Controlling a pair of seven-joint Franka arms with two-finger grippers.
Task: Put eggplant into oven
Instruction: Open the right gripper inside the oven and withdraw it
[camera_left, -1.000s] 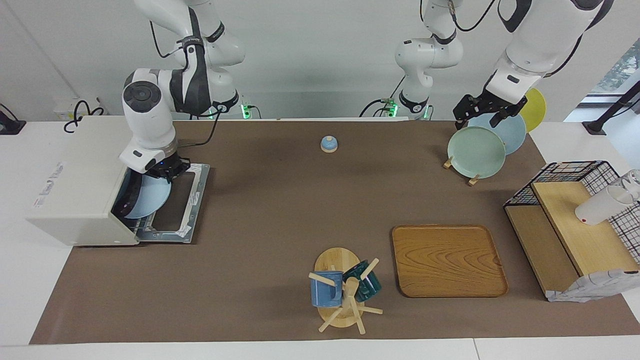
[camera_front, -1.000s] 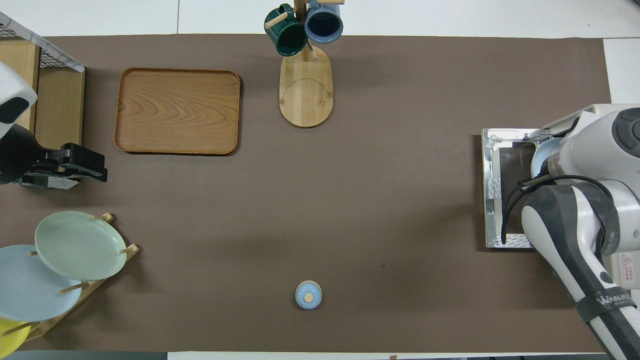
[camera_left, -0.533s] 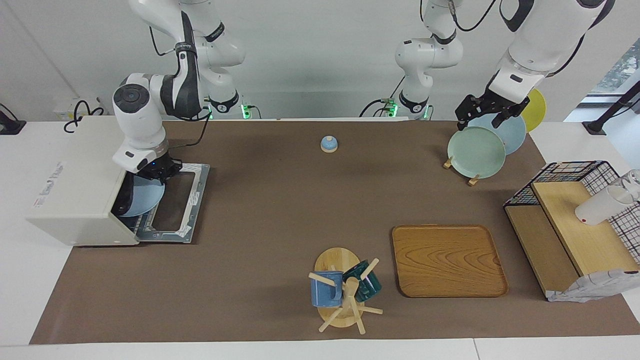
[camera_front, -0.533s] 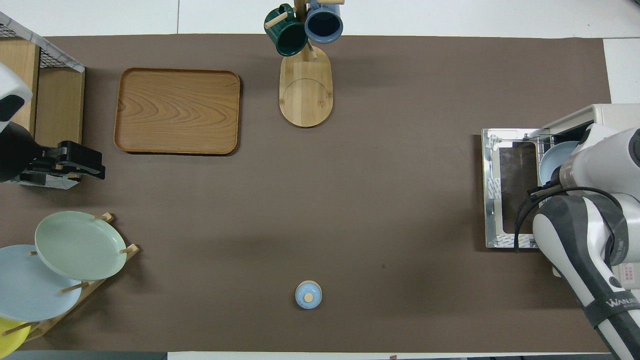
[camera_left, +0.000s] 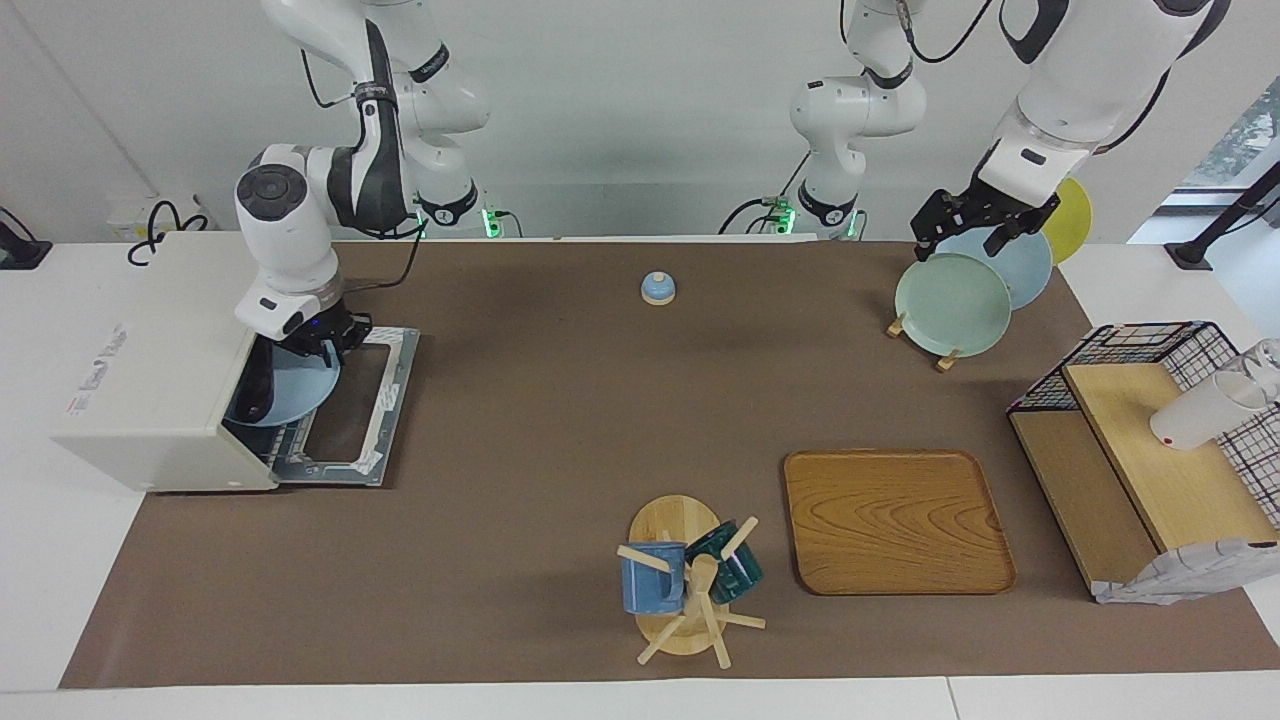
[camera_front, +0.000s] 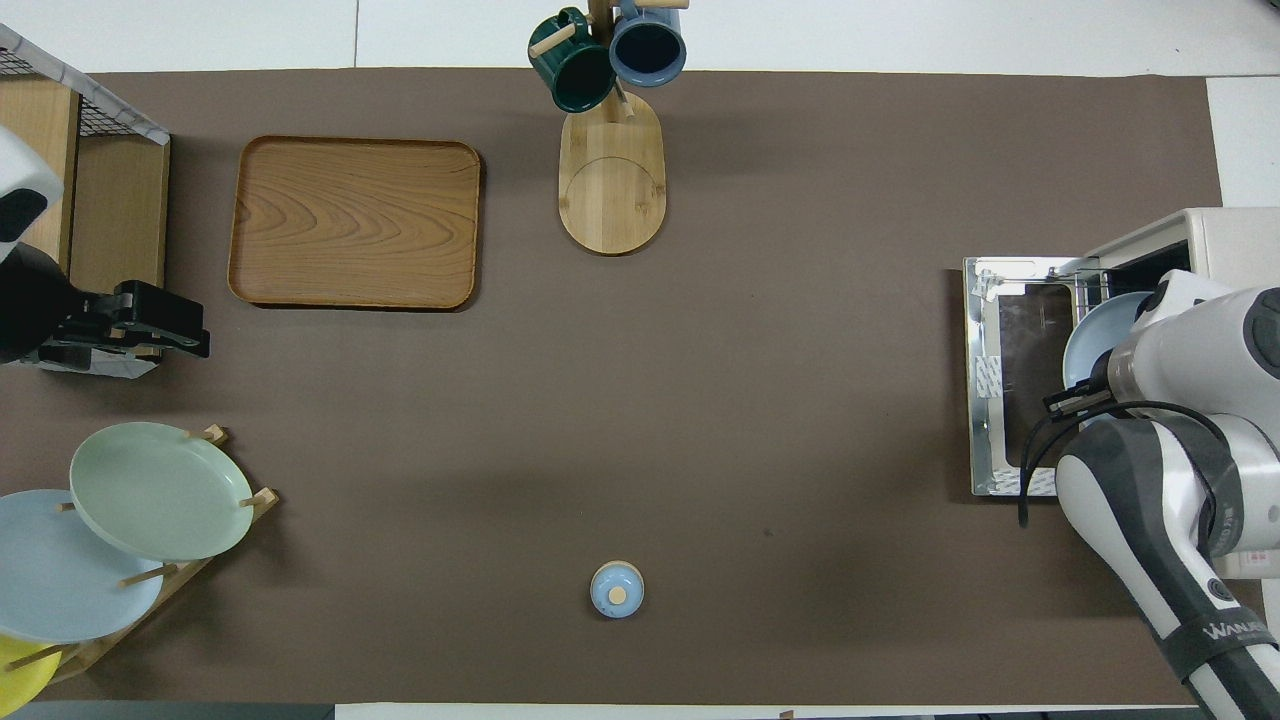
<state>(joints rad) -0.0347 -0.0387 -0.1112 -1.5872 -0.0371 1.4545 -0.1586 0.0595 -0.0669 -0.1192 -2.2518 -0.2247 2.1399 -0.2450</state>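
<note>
The cream-white oven (camera_left: 150, 400) stands at the right arm's end of the table, its glass door (camera_left: 385, 400) dropped open flat. A light blue plate (camera_left: 298, 392) lies in the oven's mouth, half inside. The dark eggplant (camera_left: 256, 388) lies on the plate's inner side, within the oven. My right gripper (camera_left: 322, 347) is at the plate's outer rim, just over the door's hinge. In the overhead view the oven (camera_front: 1225, 235) and the plate (camera_front: 1085, 345) show, but my right wrist and the oven's top hide the eggplant. My left gripper (camera_left: 962, 238) waits open and empty, raised by the plate rack.
A rack of plates (camera_left: 955, 300) stands at the left arm's end, with a wire shelf (camera_left: 1150, 450) and a white cup (camera_left: 1200, 415) beside it. A wooden tray (camera_left: 895, 520), a mug tree (camera_left: 685, 585) and a small blue lid (camera_left: 657, 288) stand mid-table.
The right gripper has carried the plate with the eggplant deeper into the oven, and the plate now lies flatter. The left arm has hardly moved.
</note>
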